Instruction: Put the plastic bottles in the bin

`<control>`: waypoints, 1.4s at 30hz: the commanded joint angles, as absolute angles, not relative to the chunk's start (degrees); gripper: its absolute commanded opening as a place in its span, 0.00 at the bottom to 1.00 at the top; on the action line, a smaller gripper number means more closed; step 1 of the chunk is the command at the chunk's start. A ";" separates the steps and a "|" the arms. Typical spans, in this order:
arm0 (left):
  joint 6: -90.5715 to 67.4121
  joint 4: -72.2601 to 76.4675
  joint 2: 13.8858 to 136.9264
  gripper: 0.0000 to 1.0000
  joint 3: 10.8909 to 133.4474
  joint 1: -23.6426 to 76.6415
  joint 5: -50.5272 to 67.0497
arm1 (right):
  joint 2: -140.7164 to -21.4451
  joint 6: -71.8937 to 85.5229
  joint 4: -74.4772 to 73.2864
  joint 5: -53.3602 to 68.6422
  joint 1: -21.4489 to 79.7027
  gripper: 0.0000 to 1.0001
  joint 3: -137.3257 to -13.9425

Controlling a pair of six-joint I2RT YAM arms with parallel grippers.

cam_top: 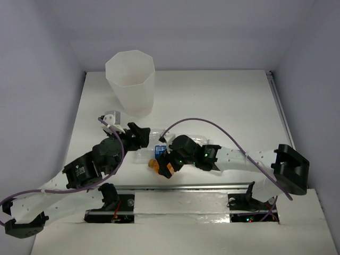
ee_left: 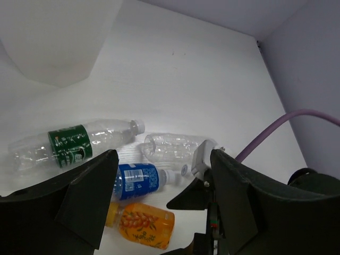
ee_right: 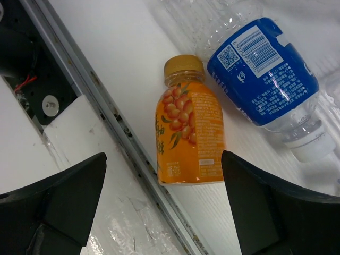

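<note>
Four bottles (cam_top: 158,151) are lying on their sides in a loose cluster on the table (cam_top: 223,95), just beyond the arms' bases. From above, the arms are covering much of the cluster, so any further bottle beneath them cannot be made out.

Nearest, the orange bottle (ee_right: 191,135) with its gold cap is lying just beside the metal rail (ee_right: 106,111) at the table's near edge. The right gripper (ee_right: 163,156) is hanging over it with jaws spread wide and gripping nothing. Its fingers are running off the bottom of the wrist view.

Just beside the orange one, the blue-labelled bottle (ee_right: 268,79) is showing its white cap, while its clear base is running off the top edge.

Farther on, the left gripper (ee_left: 163,159) is hovering above the cluster, jaws apart, holding nothing. Past its fingers the unlabelled clear bottle (ee_left: 172,147) is lying partly behind a grey piece of the other arm. The green-labelled bottle (ee_left: 69,144) is stretching leftward, its lower edge hidden by a finger.

Farthest back, the bin (cam_top: 130,79) is standing upright, just behind the bottles. Its translucent wall is hiding any contents.
</note>
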State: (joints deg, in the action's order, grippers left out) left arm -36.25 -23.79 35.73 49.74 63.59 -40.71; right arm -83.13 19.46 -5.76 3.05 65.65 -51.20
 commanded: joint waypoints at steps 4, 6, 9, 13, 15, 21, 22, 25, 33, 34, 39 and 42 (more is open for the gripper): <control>-28.49 -16.09 34.19 0.68 47.56 57.40 -38.33 | -88.32 19.07 -7.38 2.90 66.97 0.92 -56.42; -27.51 -14.69 33.84 0.67 47.20 53.80 -34.57 | -90.08 19.25 -8.00 2.99 67.49 0.92 -57.39; -26.46 -13.98 33.57 0.67 46.93 51.77 -31.39 | -92.19 19.77 -8.96 2.55 68.20 0.89 -57.92; -25.14 -15.11 33.40 0.67 48.42 51.77 -31.29 | -94.04 20.82 -9.41 1.50 68.91 0.85 -57.66; -24.18 -15.99 33.05 0.67 49.48 51.77 -32.25 | -94.57 21.44 -9.40 1.14 69.52 0.80 -57.31; -23.03 -16.26 31.99 0.67 49.31 51.77 -32.96 | -93.96 22.59 -9.67 0.18 70.75 0.58 -57.04; -22.94 -16.26 31.99 0.67 49.13 51.77 -33.13 | -93.09 22.94 -10.36 0.26 71.27 0.53 -57.04; -22.33 -16.96 31.73 0.67 49.31 51.77 -34.63 | -86.59 23.38 -13.43 -1.32 72.68 0.50 -57.74; -20.74 -16.88 28.22 0.67 49.22 51.77 -39.37 | -69.00 19.96 -20.56 -10.42 72.69 0.47 -67.22; -20.83 -16.53 27.60 0.67 48.44 51.77 -39.29 | -68.99 17.69 -20.48 -11.85 71.38 0.47 -70.89; -21.71 -17.57 25.41 0.67 47.46 51.77 -40.07 | -74.52 11.26 -16.80 -16.80 64.44 0.46 -83.39; -21.80 -17.58 22.77 0.67 46.85 51.77 -42.62 | -81.26 8.19 -13.11 -14.25 59.17 0.46 -93.03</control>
State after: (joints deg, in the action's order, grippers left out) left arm -21.91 -18.52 25.15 47.27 52.01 -39.31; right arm -75.16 13.82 -17.15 -12.69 63.37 -85.34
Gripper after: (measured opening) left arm 0.671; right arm 0.654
